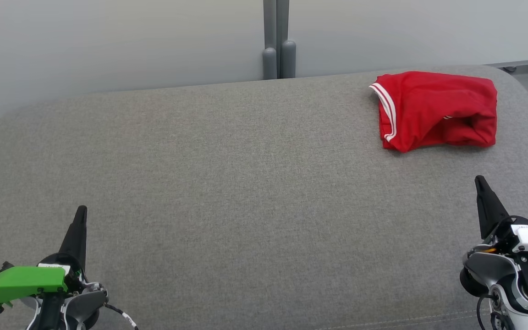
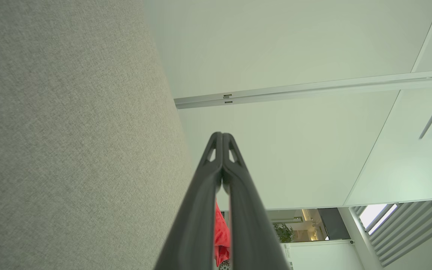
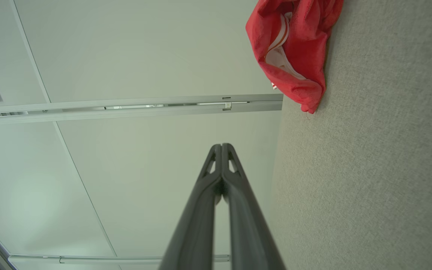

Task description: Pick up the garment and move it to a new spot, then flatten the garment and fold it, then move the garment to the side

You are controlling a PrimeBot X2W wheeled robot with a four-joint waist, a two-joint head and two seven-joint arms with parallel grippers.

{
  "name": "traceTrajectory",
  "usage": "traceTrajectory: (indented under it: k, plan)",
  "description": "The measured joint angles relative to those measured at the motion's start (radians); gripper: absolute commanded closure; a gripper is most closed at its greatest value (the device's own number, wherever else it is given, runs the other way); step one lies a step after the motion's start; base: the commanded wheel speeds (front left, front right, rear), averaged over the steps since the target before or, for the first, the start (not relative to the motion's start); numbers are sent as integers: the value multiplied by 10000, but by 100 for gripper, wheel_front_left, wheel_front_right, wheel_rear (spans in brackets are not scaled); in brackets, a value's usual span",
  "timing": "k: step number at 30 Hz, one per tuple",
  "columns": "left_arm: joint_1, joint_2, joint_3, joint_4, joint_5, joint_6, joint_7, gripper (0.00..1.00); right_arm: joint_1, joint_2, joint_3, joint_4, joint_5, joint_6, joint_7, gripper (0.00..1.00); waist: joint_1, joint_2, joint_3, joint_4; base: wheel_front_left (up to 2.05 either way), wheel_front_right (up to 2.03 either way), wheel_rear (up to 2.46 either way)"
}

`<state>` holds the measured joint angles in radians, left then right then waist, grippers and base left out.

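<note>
Lying folded, garment [image 1: 436,110] — well beyond right gripper [image 1: 480,182] (fingertips together).

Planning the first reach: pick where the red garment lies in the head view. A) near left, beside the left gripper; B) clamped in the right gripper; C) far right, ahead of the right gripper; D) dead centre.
C: the red garment lies bunched at the grey cushion's far right, beyond the shut right gripper and clear of it.

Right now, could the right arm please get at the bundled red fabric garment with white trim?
Probably yes: the red garment lies just ahead of the shut right pincer, with bare grey fabric cushion between them.
</note>
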<state>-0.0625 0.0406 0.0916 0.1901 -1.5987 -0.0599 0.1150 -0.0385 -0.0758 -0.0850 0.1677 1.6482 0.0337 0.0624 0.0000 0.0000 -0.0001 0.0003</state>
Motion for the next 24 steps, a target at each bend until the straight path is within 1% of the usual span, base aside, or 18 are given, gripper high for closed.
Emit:
traceTrajectory:
  k: [20, 24]
  plan:
    - [1, 0, -6, -36, 0, 4, -2, 100, -40, 10, -4, 17, 0, 13, 0, 100, 0, 0, 0, -1, 0, 0, 0]
    - [1, 0, -6, -40, 0, 77, -2, 100, -48, 10, -6, 21, 0, 13, 0, 100, 0, 0, 0, -1, 0, 0, 0]
